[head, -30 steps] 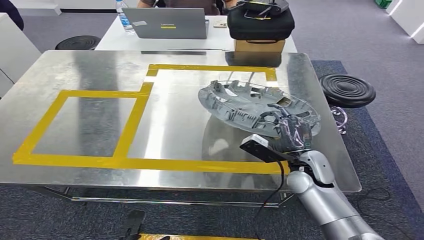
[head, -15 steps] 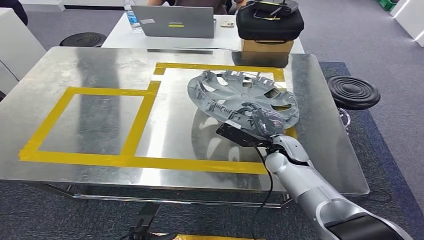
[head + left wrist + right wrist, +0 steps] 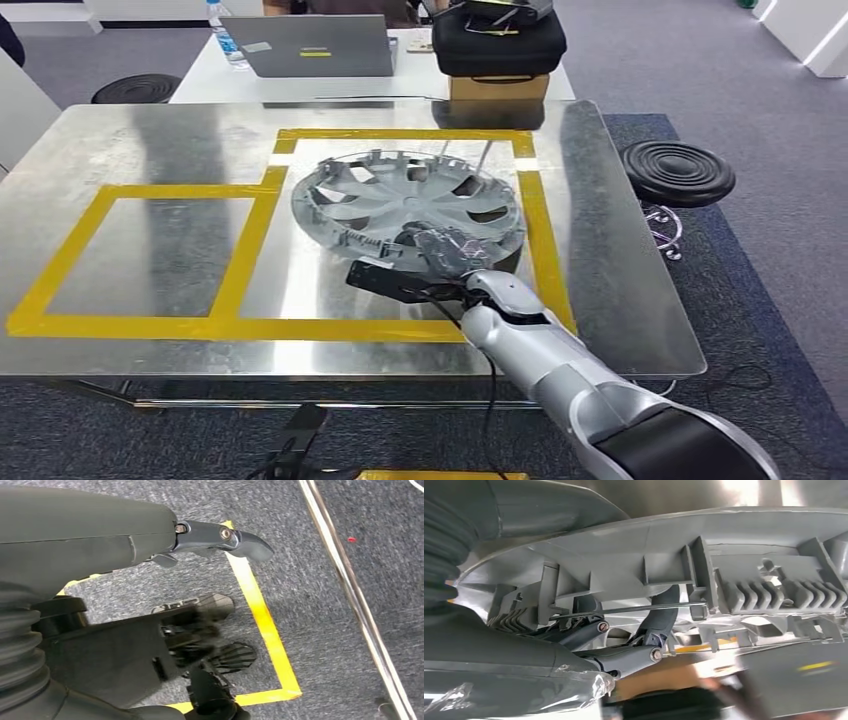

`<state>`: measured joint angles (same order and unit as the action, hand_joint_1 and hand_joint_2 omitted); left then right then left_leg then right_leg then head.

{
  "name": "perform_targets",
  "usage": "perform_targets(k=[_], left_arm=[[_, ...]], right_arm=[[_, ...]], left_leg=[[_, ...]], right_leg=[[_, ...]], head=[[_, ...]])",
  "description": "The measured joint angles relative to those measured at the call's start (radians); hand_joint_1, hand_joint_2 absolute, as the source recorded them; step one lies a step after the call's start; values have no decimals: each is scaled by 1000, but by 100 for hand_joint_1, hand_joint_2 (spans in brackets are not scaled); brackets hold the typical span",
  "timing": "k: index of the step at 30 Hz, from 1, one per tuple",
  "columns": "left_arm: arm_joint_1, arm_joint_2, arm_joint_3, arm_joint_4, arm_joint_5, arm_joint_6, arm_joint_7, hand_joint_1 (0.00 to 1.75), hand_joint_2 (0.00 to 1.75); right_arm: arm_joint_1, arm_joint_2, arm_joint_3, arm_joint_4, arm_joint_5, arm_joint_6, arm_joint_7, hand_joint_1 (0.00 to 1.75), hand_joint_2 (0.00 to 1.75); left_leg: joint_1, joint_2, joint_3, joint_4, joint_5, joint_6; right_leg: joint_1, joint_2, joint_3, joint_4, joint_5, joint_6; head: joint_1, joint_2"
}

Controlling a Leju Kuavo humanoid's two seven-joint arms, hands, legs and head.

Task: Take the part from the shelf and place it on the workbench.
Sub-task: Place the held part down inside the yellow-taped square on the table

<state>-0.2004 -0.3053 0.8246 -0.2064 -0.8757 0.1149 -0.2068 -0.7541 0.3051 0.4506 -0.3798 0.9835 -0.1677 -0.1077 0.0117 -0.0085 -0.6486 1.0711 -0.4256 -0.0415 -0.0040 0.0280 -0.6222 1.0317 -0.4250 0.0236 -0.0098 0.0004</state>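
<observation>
Item 1: silver-grey plastic wheel cover, round, spoked, ribbed with clips along its rim (image 3: 405, 200). Location: over the steel-topped workbench (image 3: 150, 150), inside the larger rectangle of yellow tape (image 3: 400, 135), inner side facing up. Its near rim is tilted slightly, so I judge it not fully set down; I cannot tell whether the far rim touches the metal.

Item 2: my right hand (image 3: 440, 250). Condition: fingers (image 3: 634, 650) clamped on the near rim of the wheel cover, hooked in among the clip ribs by the wire retaining ring (image 3: 634, 609). The rim grip keeps the disc roughly level and leaves its underside free to meet the bench.

Item 3: my left hand (image 3: 220, 535). Condition: holding nothing, fingers apart, hanging low over grey carpet (image 3: 320, 630) marked with yellow floor tape (image 3: 260, 615). It has no part in the carry, I judge.

Item 4: surface. Polished sheet metal, reflective, carrying 2 joined taped rectangles; the smaller one (image 3: 60, 270) lies to the left. I take the tape as marking drop zones.

Item 5: room. White desk (image 3: 250, 85) beyond the bench with 1 grey laptop (image 3: 305, 45), 1 water bottle (image 3: 222, 30), and 1 black case (image 3: 495, 40) on a cardboard box (image 3: 498, 88). 2 black round stools (image 3: 678, 172), 1 on each side.

Status: leftward carry still in progress; lowering and release remain.
</observation>
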Motion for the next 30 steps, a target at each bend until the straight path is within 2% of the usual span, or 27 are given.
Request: perform_targets(k=[2, 5, 7, 9, 10, 11, 12, 14, 15, 16, 19, 21, 22, 24, 25, 26, 27, 28, 30], left_arm=[[-2, -1, -1, 0, 0, -5, 1, 0, 175], [-2, -2, 0, 0, 4, -23, 1, 0, 175], [-3, -2, 0, 0, 6, -33, 2, 0, 175], [-3, -1, 0, 0, 7, -37, 9, 0, 175], [-2, -1, 1, 0, 8, -38, 13, 0, 175], [0, -1, 1, 0, 9, -40, 15, 0, 175], [0, -1, 2, 0, 11, -42, 16, 0, 175], [1, -1, 2, 0, 13, -45, 17, 0, 175], [0, -1, 2, 0, 14, -45, 18, 0, 175], [0, -2, 2, 0, 14, -45, 18, 0, 175], [0, -2, 3, 0, 15, -46, 18, 0, 175], [-1, -1, 2, 0, 15, -46, 18, 0, 175], [-1, -1, 2, 0, 15, -48, 18, 0, 175], [1, 1, 3, 0, 15, -58, 18, 0, 175], [2, 1, 3, 0, 15, -67, 18, 0, 175], [4, 2, 3, 0, 16, -77, 18, 0, 175], [6, 3, 3, 0, 16, -87, 18, 0, 175], [7, 4, 3, 0, 16, -96, 18, 0, 175], [6, 4, 3, 0, 17, -121, 17, 0, 175]], right_arm=[[-6, 17, 22, 7, -4, 20, -6, 175, 175], [-6, 29, 64, 12, -29, 44, -14, 175, 175], [-4, 35, 99, 14, -45, 53, -16, 175, 175], [4, 37, 135, 19, -53, 54, -25, 175, 175], [8, 37, 149, 22, -56, 54, -30, 175, 175], [12, 37, 161, 25, -59, 52, -35, 175, 175], [13, 37, 171, 27, -61, 51, -39, 175, 175], [12, 39, 184, 28, -64, 50, -42, 175, 175], [11, 40, 189, 28, -64, 50, -44, 175, 175], [10, 41, 193, 29, -65, 50, -45, 175, 175], [12, 44, 204, 31, -65, 50, -46, 175, 175], [10, 47, 207, 33, -65, 50, -47, 175, 175], [9, 48, 208, 33, -66, 51, -47, 175, 175], [8, 50, 212, 35, -66, 56, -44, 175, 175], [9, 50, 217, 37, -65, 60, -40, 175, 175], [9, 50, 224, 39, -63, 65, -34, 175, 175], [8, 50, 233, 41, -61, 70, -28, 175, 175], [7, 50, 241, 42, -58, 76, -21, 175, 175], [2, 50, 261, 43, -61, 110, 10, 175, 175]], left_leg=[[-1, -2, 25, -53, 6, 9], [0, -4, 27, -57, 6, 30], [2, -3, 29, -58, 6, 39], [0, -2, 29, -58, 5, 44], [-1, -2, 30, -58, 4, 45], [-1, -3, 30, -58, 4, 45], [-2, -3, 32, -58, 3, 45], [-2, -4, 36, -57, 1, 42], [-4, -4, 37, -57, -1, 39], [-4, -4, 37, -56, -1, 34], [-2, -3, 36, -61, 1, 17], [0, -3, 27, -39, -18, 7], [0, -2, 10, -2, -42, 3], [0, -2, -49, 124, -104, -1], [0, -2, -77, 181, -124, -4], [1, -2, -91, 211, -127, -5], [3, -2, -87, 202, -111, -7], [5, -1, -64, 157, -81, -9], [10, 0, 4, 26, -23, -15]], right_leg=[[4, 1, -2, 1, -2, 10], [2, -3, -7, 8, -11, 23], [2, -11, -42, 82, -53, 31], [1, -17, -107, 217, -111, 35], [2, -18, -133, 268, -125, 35], [2, -18, -144, 285, -121, 34], [2, -18, -135, 259, -98, 31], [3, -18, -71, 124, -31, 25], [3, -18, -39, 60, -8, 23], [5, -18, -18, 20, 3, 20], [10, -17, -7, -1, 8, 7], [8, -17, -4, -9, 13, -5], [6, -18, -2, -12, 15, -9], [6, -19, -3, -13, 15, -13], [6, -20, -3, -13, 15, -13], [5, -19, -3, -13, 16, -13], [4, -19, -3, -13, 16, -12], [3, -17, -3, -12, 16, -10], [2, -14, -5, -6, 14, 0]], head=[[-1, 0], [0, 0], [5, 0], [8, 0], [9, 0], [9, 0], [9, 0], [9, 0], [9, 0], [9, 0], [8, 0], [7, 0], [6, 0], [4, 0], [4, 0], [4, 0], [3, 0], [3, 0], [-1, 0]])
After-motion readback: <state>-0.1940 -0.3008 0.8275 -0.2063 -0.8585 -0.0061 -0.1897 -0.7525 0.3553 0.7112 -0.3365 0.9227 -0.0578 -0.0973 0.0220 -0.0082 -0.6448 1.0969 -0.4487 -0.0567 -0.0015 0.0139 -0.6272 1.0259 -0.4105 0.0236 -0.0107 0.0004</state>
